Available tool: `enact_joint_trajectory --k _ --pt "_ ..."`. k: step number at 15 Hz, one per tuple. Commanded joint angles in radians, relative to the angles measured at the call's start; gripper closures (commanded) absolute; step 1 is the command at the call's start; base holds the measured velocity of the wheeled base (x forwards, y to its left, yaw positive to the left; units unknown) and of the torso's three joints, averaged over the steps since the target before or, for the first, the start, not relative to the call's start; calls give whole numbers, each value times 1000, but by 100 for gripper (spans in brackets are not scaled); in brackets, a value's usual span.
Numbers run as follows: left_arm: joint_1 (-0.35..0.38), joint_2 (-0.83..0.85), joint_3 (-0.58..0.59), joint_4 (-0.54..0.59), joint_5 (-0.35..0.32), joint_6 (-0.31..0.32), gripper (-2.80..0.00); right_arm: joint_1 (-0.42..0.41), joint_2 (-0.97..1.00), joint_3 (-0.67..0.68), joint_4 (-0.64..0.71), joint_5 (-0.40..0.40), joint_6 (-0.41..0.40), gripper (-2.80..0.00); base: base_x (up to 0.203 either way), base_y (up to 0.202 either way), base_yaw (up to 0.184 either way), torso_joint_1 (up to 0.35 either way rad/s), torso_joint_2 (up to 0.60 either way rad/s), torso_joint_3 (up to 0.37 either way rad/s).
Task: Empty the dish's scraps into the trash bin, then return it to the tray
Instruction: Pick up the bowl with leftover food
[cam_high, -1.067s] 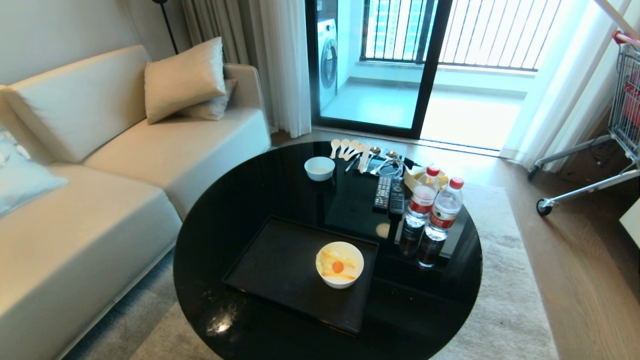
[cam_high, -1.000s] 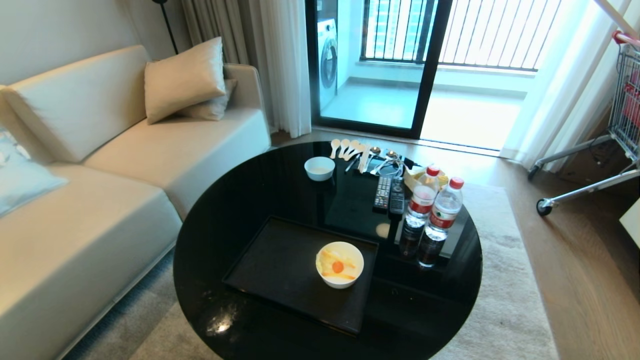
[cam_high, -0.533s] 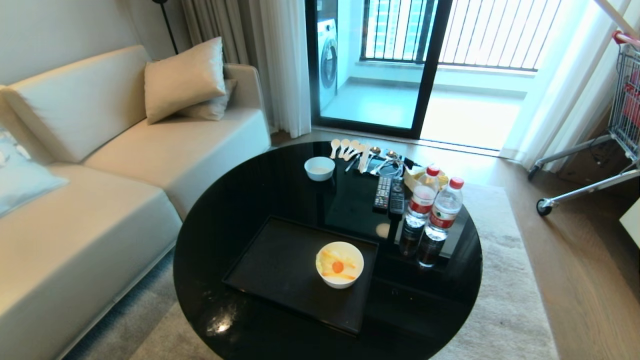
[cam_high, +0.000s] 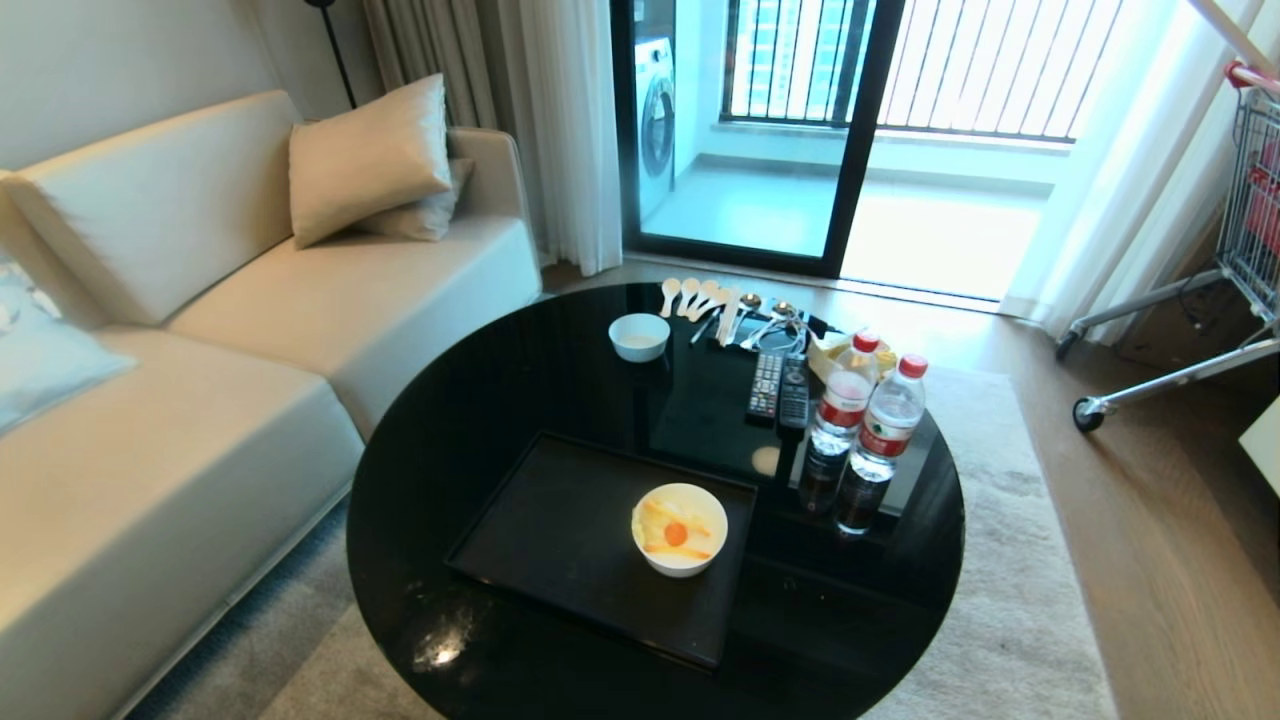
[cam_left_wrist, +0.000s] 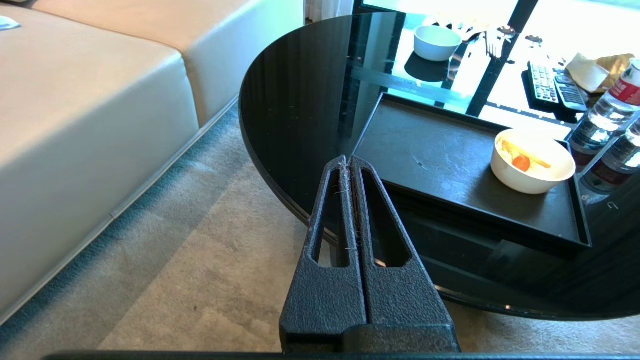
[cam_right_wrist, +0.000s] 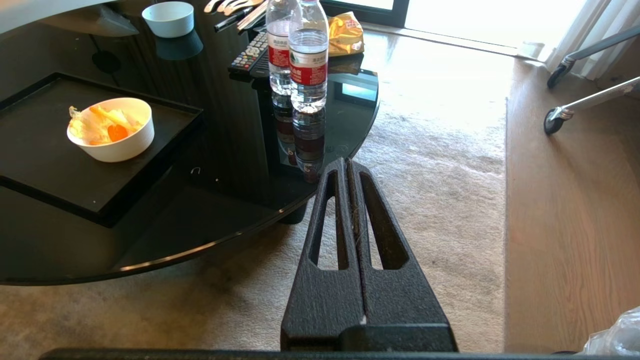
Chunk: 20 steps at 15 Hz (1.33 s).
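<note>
The dish (cam_high: 680, 529), a deep white bowl, stands at the right end of the black tray (cam_high: 560, 540) on a round black glass table (cam_high: 480, 400). Pale yellow strips and a small orange piece, the scraps (cam_high: 675, 533), lie inside it. The dish (cam_left_wrist: 532, 161) also shows in the left wrist view and the dish (cam_right_wrist: 111, 129) in the right wrist view. My left gripper (cam_left_wrist: 347, 160) is shut and empty, short of the table's near left edge. My right gripper (cam_right_wrist: 346, 162) is shut and empty, over the carpet by the table's near right edge. Crinkled clear plastic (cam_right_wrist: 617, 332) shows at a corner; the trash bin itself is hidden.
A smaller white bowl (cam_high: 639, 336), spoons (cam_high: 700, 298), remotes (cam_high: 780, 388) and two water bottles (cam_high: 870, 425) stand at the table's far and right side. A beige sofa (cam_high: 200, 350) lies to the left, a metal cart (cam_high: 1240, 250) to the right. Carpet (cam_high: 1010, 600) surrounds the table.
</note>
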Motion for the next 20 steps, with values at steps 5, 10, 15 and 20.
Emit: enact_joint_trajectory --k 5,10,15,20 --pt "0 0 0 -1 1 -1 0 0 6 -104 -58 114 -56 0 0 0 0 0 0 0" --pt "0 0 0 -1 1 -1 0 10 242 -246 -74 288 -212 0 0 0 0 0 0 0" --pt "0 0 0 -1 1 -1 0 83 623 -343 -255 310 -278 0 0 0 0 0 0 0" --pt "0 0 0 -1 1 -1 0 268 937 -445 -326 314 -307 0 0 0 0 0 0 0"
